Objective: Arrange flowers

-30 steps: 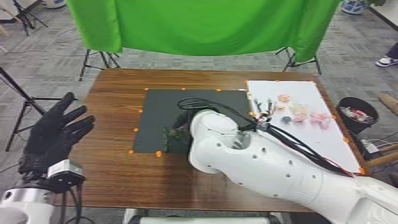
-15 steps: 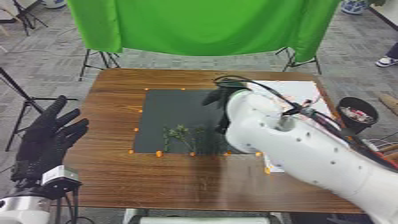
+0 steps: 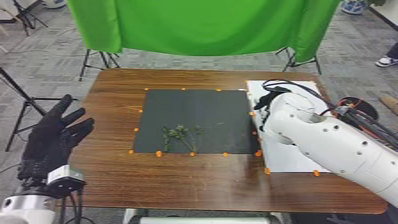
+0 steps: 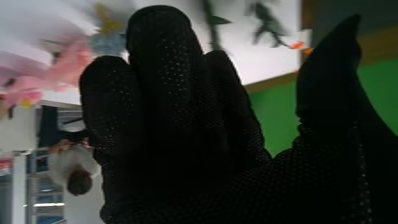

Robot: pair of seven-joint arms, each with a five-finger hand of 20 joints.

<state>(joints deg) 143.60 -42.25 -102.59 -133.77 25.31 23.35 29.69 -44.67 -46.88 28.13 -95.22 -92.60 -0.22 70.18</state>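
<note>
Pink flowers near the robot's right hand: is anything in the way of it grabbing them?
Nothing visible stands between the right hand and the pink flowers. A bluish flower sits close beside them, so it might get bumped.

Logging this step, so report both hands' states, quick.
Left hand: open, holding nothing.
Right hand: open, holding nothing, over the white sheet.

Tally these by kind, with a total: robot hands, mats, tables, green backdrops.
Hands: 2 (left hand, right hand)
Mats: 2 (dark mat, white mat)
Tables: 1 (brown table)
Green backdrops: 1 (green cloth)
Total: 6
</note>
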